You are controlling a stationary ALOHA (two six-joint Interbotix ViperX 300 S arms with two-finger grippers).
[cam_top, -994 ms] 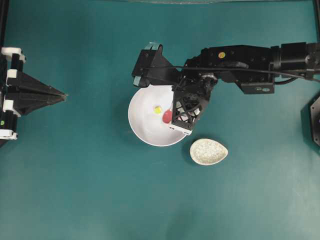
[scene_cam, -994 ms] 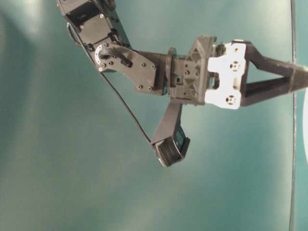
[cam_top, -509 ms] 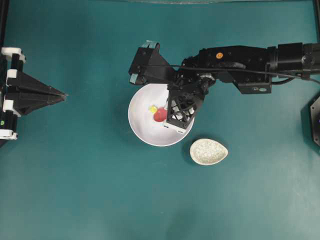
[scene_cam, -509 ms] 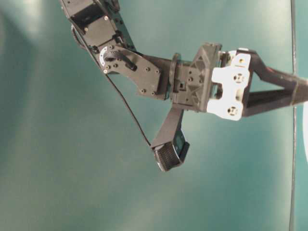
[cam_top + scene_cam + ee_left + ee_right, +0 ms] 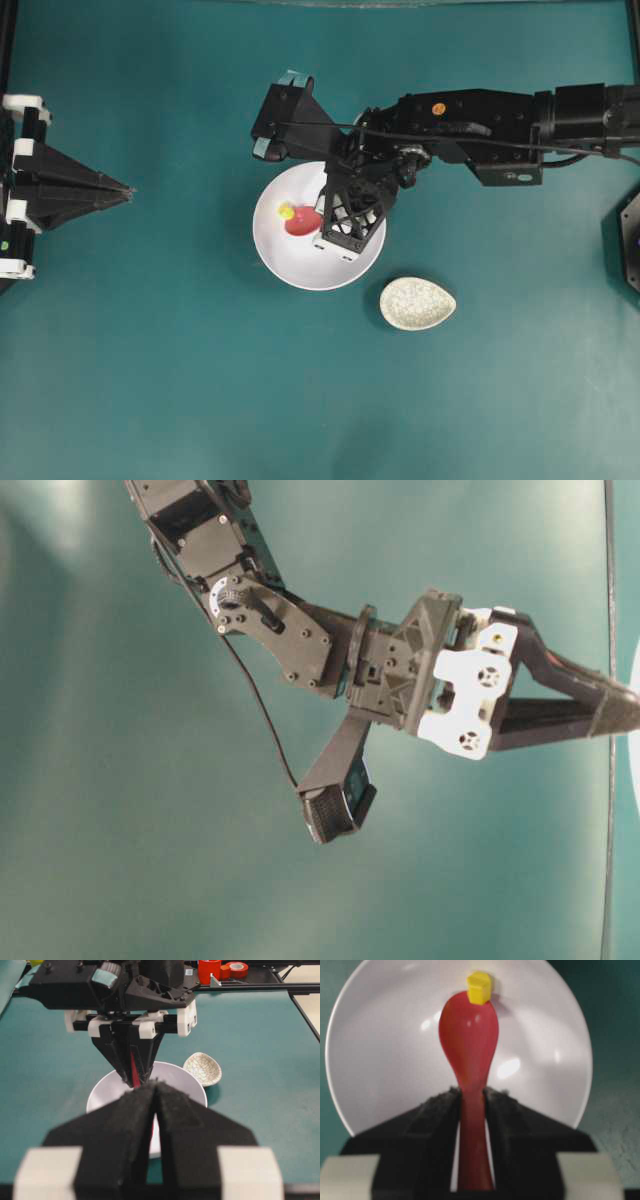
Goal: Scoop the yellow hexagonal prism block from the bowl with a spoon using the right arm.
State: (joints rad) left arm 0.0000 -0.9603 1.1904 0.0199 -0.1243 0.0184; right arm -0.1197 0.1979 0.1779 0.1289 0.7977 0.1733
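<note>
At the far left our idle left gripper [image 5: 120, 189] rests with its black fingers together. In the large round white bowl [image 5: 275, 262], the tiny yellow hexagonal block [image 5: 286, 211] sits at the tip of the glossy pink-red spoon [image 5: 303, 222], scoop pointing left, long axis left-right. Our right gripper [image 5: 335, 232] clamps its handle. We judge that pushing further may slide the block up the wall rather than onto the scoop

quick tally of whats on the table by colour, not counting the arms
white: 1, the bowl
pink-red: 1, the spoon
yellow: 1, the hexagonal block
speckled cream: 1, the small teardrop dish
total: 4
</note>
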